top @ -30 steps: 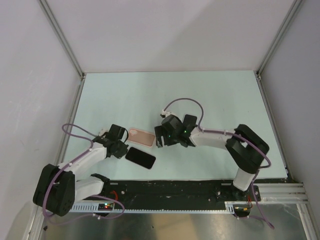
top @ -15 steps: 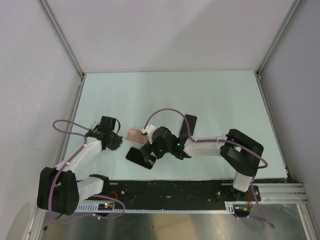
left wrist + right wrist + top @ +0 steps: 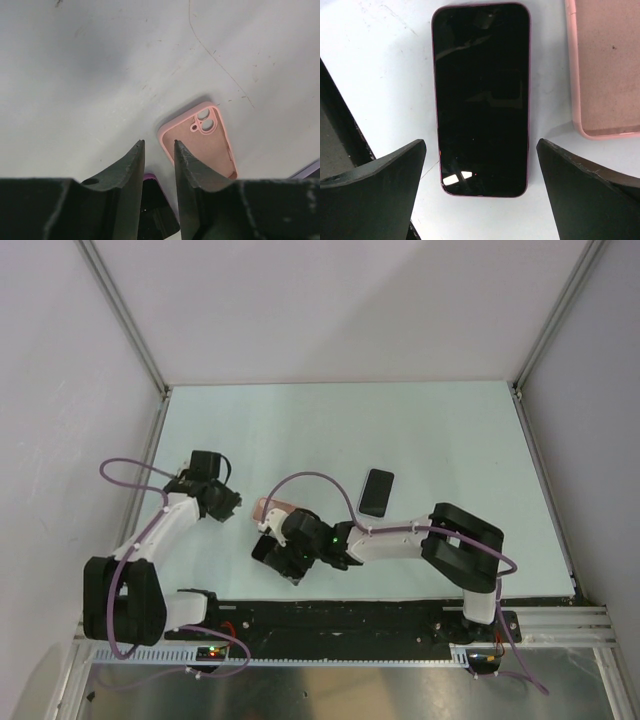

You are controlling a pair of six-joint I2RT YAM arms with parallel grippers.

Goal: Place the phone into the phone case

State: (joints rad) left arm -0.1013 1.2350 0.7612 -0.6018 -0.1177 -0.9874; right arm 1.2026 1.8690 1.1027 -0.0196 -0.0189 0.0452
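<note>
Phone case (image 3: 200,144) and phone (image 3: 481,95) lie flat and close together, not touching, in the near left part of the pale surface (image 3: 420,430). At the far left, the left pincer (image 3: 156,146) hangs over the surface with its two dark wedge-shaped fingers (image 3: 131,170) drawn almost together; only a thin slit is between them and nothing is in it. Just to the right of it, the phone case is a thin salmon-pink shell with rounded corners, lying hollow side up. Its inside looks matte, a raised rim runs round it, and one corner has a cutout of two round holes joined together. The surface around it is dull and carries fine scratches. Below the slit a rounded corner of the phone shows, black with a thin purple edge. Next to the right comes the right pincer (image 3: 481,142), spread wide and holding nothing; its blunt black fingers stand one on each side of the phone, apart from it. The phone is a flat black slab with rounded corners, glossy face up, with small white reflections and a thin magenta border. In the right wrist view the pink rim runs just beside its right long edge. Further right, well apart from both pincers, a second black slab (image 3: 377,492) lies flat.
</note>
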